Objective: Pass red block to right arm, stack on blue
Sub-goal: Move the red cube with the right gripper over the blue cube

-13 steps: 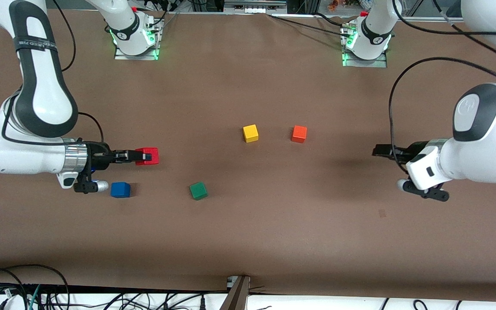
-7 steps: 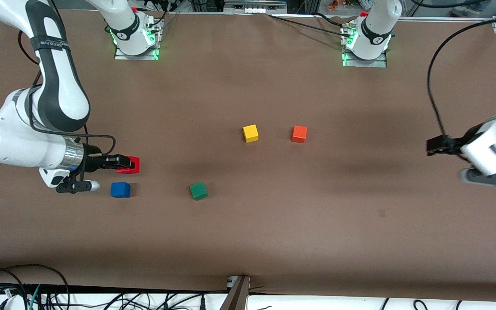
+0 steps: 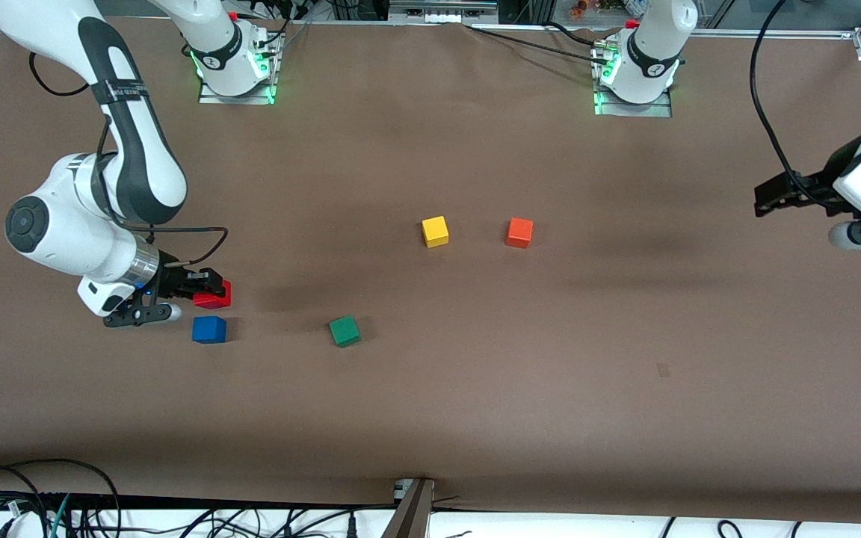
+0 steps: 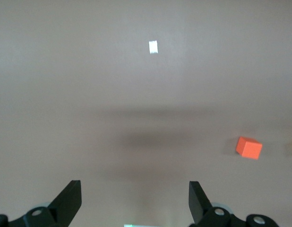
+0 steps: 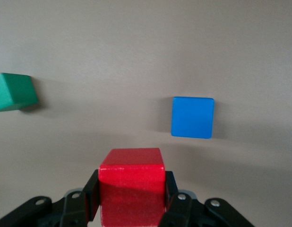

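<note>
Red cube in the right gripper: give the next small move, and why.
Probably shift the right gripper toward the front camera until the small red cube it clamps sits over the small blue cube, then lower; the blue cube lies uncovered, not yet under it.

brown table (image 3: pixel 475 388), black cables (image 3: pixel 27 501) along near edge

Brown table (image 3: pixel 475 388) with blue cube (image 3: pixel 208 329), green (image 3: pixel 344 330), yellow (image 3: pixel 435 231), orange (image 3: pixel 519 232) cubes.

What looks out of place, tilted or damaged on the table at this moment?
Nothing stands out. The right gripper holds the red block squarely, up in the air beside the blue cube. The green, yellow and orange cubes sit flat and apart. The left gripper moves open at its end of the table.
</note>
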### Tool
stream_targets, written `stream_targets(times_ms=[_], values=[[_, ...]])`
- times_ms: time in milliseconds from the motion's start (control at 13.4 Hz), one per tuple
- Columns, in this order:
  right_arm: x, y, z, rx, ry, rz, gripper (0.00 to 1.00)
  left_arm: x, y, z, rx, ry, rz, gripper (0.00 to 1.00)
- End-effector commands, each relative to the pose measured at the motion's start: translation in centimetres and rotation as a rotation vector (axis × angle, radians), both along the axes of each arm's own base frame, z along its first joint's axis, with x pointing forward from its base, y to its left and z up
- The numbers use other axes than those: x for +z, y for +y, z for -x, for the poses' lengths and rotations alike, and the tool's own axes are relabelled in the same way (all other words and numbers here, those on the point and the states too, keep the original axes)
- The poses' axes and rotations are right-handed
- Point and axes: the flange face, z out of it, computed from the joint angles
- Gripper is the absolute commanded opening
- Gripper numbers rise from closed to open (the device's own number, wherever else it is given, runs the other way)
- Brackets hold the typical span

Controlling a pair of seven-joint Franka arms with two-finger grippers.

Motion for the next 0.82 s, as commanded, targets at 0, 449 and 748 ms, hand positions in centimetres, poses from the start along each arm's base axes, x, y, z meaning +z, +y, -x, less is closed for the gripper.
stream_targets(times_ms=[0, 449, 748], values=[[-0.5, -1.3, 0.0, 0.031, -0.036, 0.051, 0.08, -1.2, 1.2, 2.3, 0.045, -0.003, 0.071, 1.0], [-2.5, -2.5, -2.2, -0.001, -0.075, 0.076, 0.05, -1.6, 1.5, 1.8, 0.05, 0.006, 0.071, 1.0], [-3.4, -2.9, -3.6, -0.03, -0.079, 0.085, 0.05, -1.6, 1.3, 1.7, 0.047, 0.006, 0.069, 1.0]])
